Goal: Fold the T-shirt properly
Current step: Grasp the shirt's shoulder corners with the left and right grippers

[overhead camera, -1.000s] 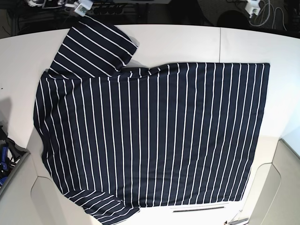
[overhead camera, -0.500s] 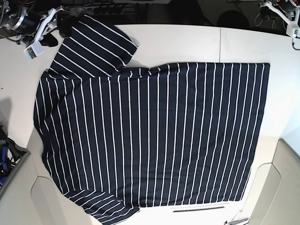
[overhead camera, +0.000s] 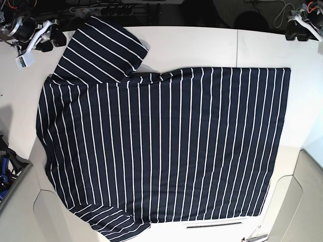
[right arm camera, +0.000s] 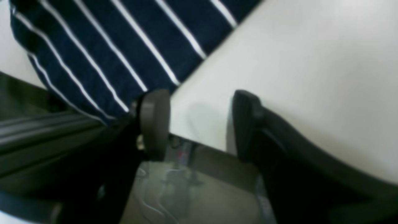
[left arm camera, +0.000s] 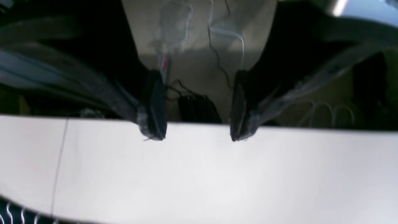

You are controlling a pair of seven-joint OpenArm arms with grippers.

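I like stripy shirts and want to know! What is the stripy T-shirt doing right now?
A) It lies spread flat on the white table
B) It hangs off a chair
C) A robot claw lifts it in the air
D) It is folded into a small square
A: the T-shirt lies spread out on the white table, and both grippers stand open near the table's far edge, holding nothing.

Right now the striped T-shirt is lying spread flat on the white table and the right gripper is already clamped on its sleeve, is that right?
Not quite. The right gripper is open beside the T-shirt, over the table, holding nothing, as the right wrist view shows.
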